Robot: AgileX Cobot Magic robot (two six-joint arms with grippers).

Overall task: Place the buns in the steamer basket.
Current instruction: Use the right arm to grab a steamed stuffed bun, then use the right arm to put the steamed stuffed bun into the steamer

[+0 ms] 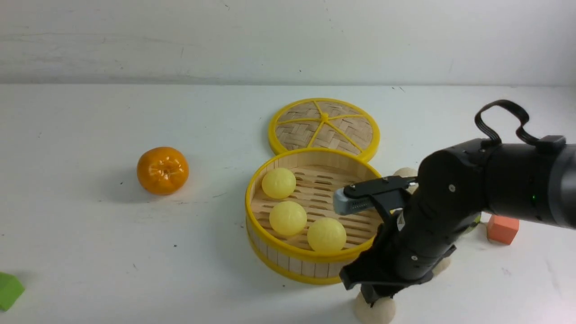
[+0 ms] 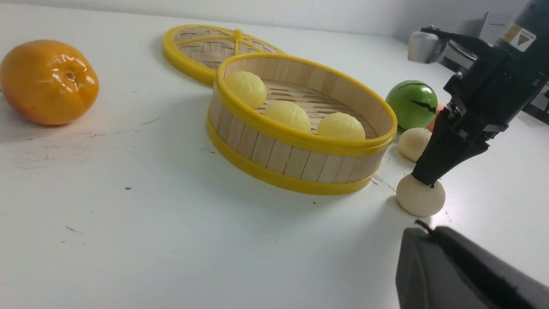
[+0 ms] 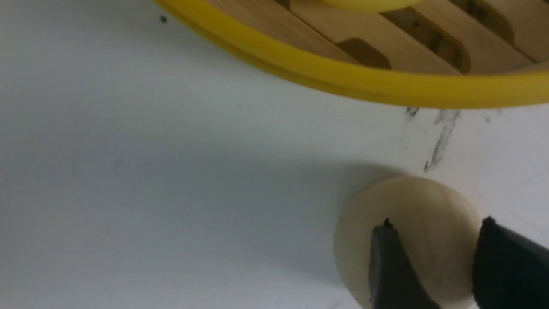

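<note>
The right arm bends steeply down, and the right gripper (image 1: 373, 300) points at the table (image 1: 90, 252) with its fingertips on top of a cream bun (image 1: 383, 313) resting there. The jaws stand slightly parted, narrower than the bun, and whether they pinch it cannot be told. A yellow warning-triangle label (image 2: 519, 36) on the arm is too small to read. Bare table lies open to the gripper's left. Just beyond the gripper, apart from the bun, rises the wall of the steamer basket (image 1: 288, 263), with three pale yellow buns (image 1: 288, 218) on its slats. A second cream bun (image 2: 414, 143) lies to the gripper's right and a little farther back, with a green striped ball (image 2: 411, 104) and a third cream bun (image 1: 405, 172) past it. The woven lid (image 1: 324, 123) lies behind the basket, and a tangerine (image 1: 162, 170) sits well off to the left. Of the left gripper (image 2: 463, 270) only a black edge shows, but it is shut.
</note>
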